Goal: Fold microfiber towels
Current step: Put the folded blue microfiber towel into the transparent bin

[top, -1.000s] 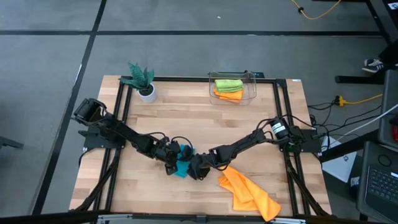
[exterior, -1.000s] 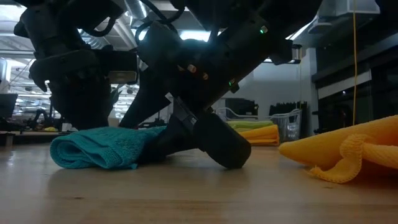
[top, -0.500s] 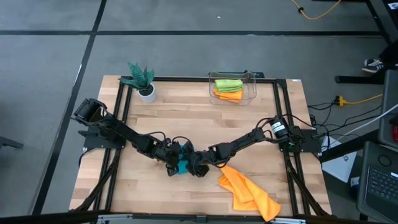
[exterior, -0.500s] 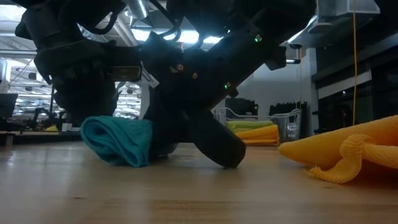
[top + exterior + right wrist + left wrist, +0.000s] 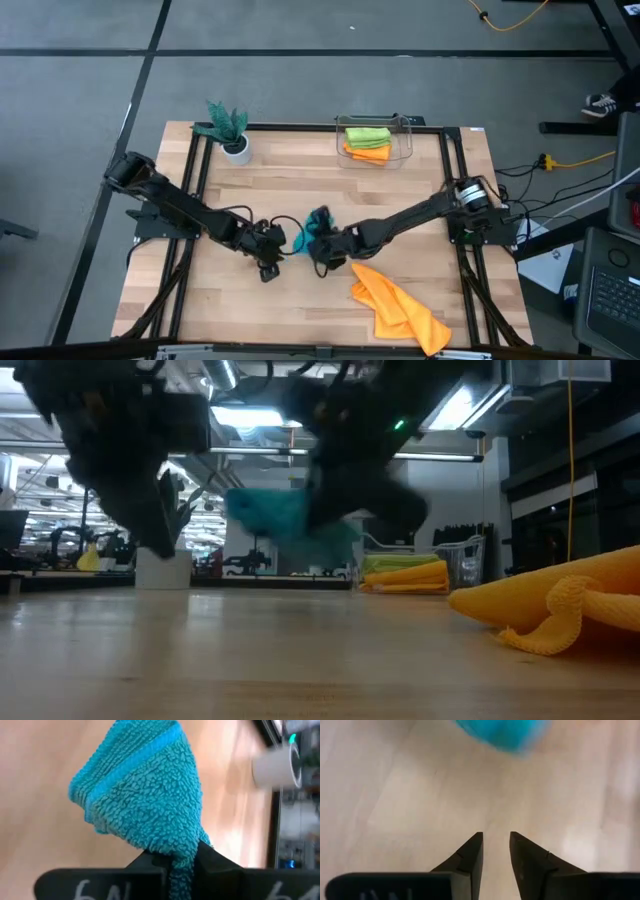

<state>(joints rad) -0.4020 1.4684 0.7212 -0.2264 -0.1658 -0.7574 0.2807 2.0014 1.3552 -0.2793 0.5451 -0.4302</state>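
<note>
Since a second ago the teal towel (image 5: 318, 222) has come right up off the wood: it was a squashed bundle on the table under both arms, and now the right gripper (image 5: 322, 243) has it pinched between its fingers and is carrying it in the air, the bunch hanging clear of the surface in the low view (image 5: 285, 518). From the right wrist camera the towel (image 5: 145, 795) fills the space just ahead of the fingers, folded over itself with a band of hem showing. The left gripper (image 5: 272, 240) has let go and backed off a bit to the side; its fingers (image 5: 472, 852) are nearly together with a narrow gap and nothing between them, the teal towel just past their tips (image 5: 502, 731). My guess is this one counts as folded and is heading for the stash. Close beside the right gripper, toward the table's near edge, lies the loose orange towel (image 5: 398, 308), still crumpled, so it looks like the next job. Beyond the grippers the wood is open all the way to the clear bin (image 5: 403, 142) at the far edge, which holds the green towel (image 5: 367, 134) on an orange one (image 5: 368, 152), with the little plant (image 5: 226, 127) well off to the left side.
</note>
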